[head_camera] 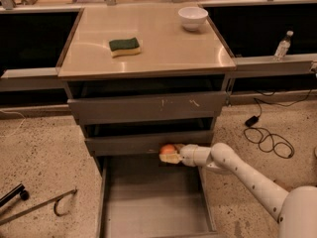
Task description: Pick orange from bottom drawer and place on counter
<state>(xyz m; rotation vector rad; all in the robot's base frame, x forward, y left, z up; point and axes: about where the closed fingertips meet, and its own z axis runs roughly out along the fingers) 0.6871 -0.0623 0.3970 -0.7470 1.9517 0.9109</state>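
At lower centre of the frame the claw point(168, 156) is clamping on the orange point(169, 148), which is hanging above the open bottom drawer point(148, 202), just beside the middle drawer front point(129, 144). As I am judging it, a straight lift is risking a knock against the 2 jutting drawer fronts or the desk point(158, 53) edge, and so smooth and round a fruit is likely slipping free and rolling. On the desk, the sponge point(124, 46) and bowl point(192, 18) are sitting well apart. No writing is showing legibly; the bottle point(283, 45) at upper right is bearing no readable label.
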